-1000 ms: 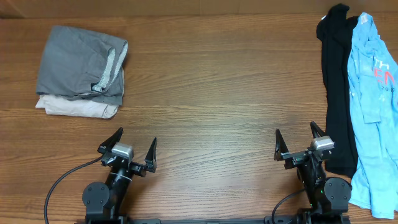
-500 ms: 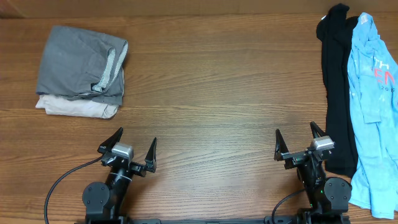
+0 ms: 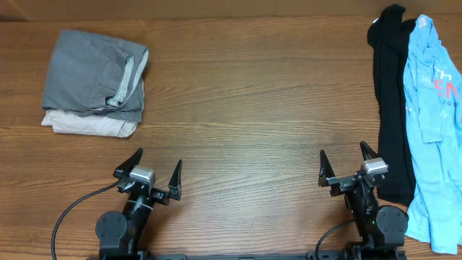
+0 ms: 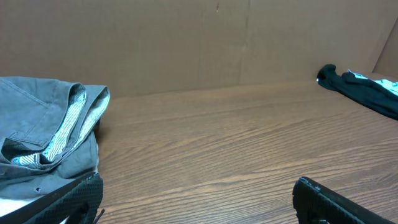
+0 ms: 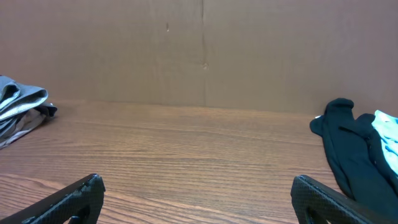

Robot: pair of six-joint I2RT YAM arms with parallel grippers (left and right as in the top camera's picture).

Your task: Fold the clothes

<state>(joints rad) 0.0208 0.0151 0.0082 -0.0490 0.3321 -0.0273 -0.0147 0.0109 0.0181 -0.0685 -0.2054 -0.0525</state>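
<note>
On the table (image 3: 253, 108), the folded pile (image 3: 90, 72) lies far left, and the T-shirt (image 3: 429, 123) lies along the right edge with a long garment (image 3: 390, 108) touching its left side.

The brown wooden counter (image 3: 253, 108) has clothes at both ends. Far to the left, a folded grey garment (image 3: 90, 72) sits on top of a folded beige one (image 3: 86, 124). Far to the right, a long black garment (image 3: 390, 94) lies stretched out. Right next to it, touching, is the light blue T-shirt (image 3: 426, 108), which is not folded. It has red and white letters (image 3: 446, 87) on it and runs off the right edge. Near the bottom, the left gripper (image 3: 157, 160) and the right gripper (image 3: 343, 153) sit well apart. Both have their fingers spread wide and hold nothing. A black cable (image 3: 68, 217) curves away from the left arm.
</note>
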